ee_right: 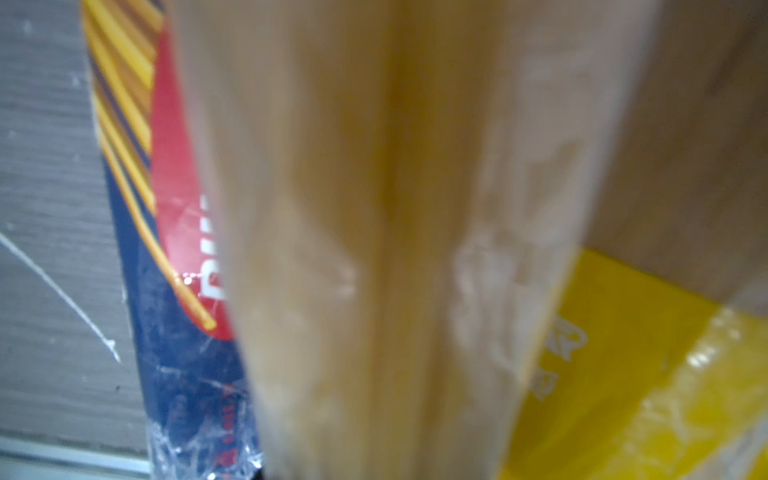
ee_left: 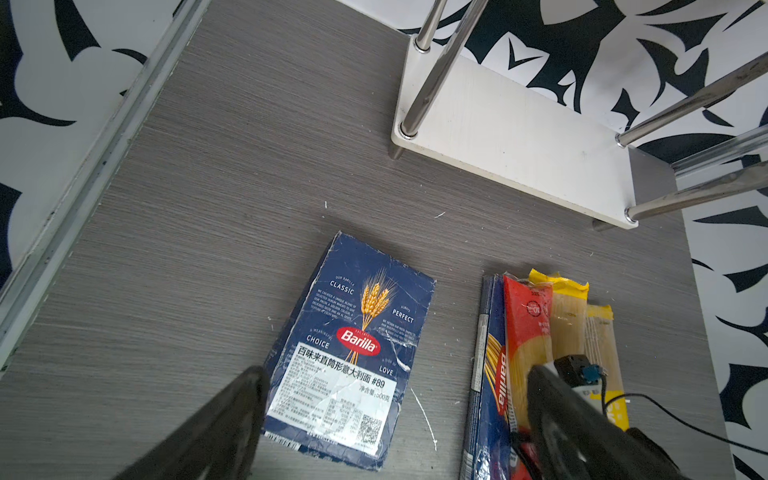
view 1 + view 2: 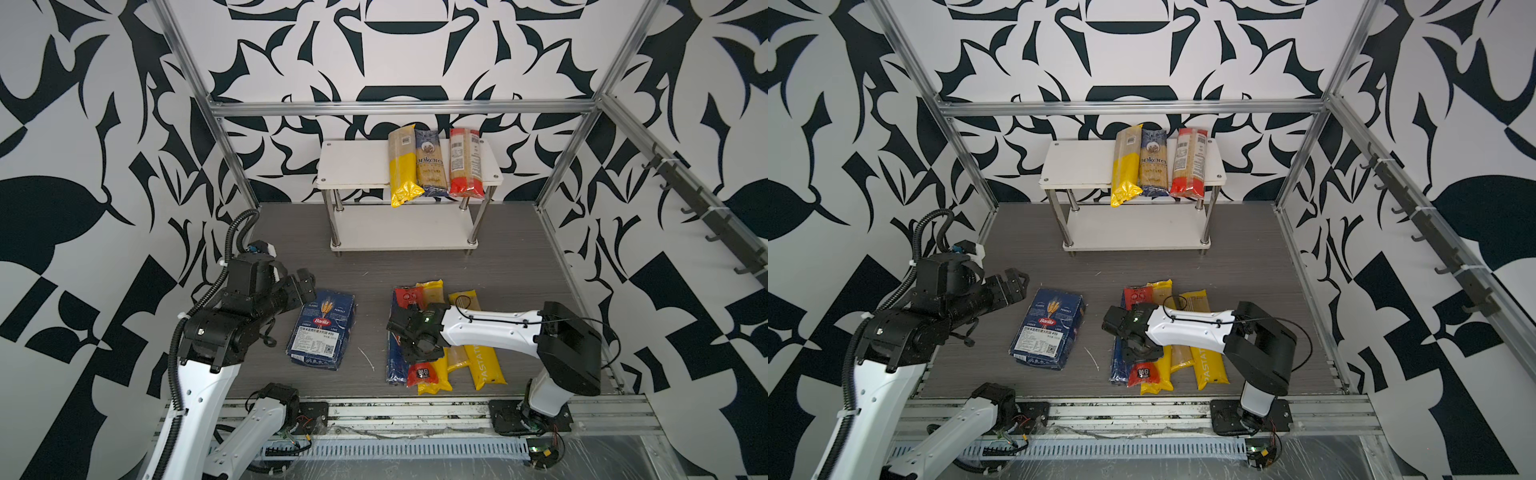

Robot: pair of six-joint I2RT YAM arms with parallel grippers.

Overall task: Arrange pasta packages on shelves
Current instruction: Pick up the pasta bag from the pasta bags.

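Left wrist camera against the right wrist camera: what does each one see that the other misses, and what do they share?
Only the left wrist view shows the wide Barilla pack lying flat, the lower board of the shelves, and the open left end effector. Only the right wrist view gives a blurred close-up of the clear middle of the red-ended spaghetti bag, which fills most of the frame. Both show that bag, the slim Barilla box beside it, a yellow bag on its other side, and the grey table.
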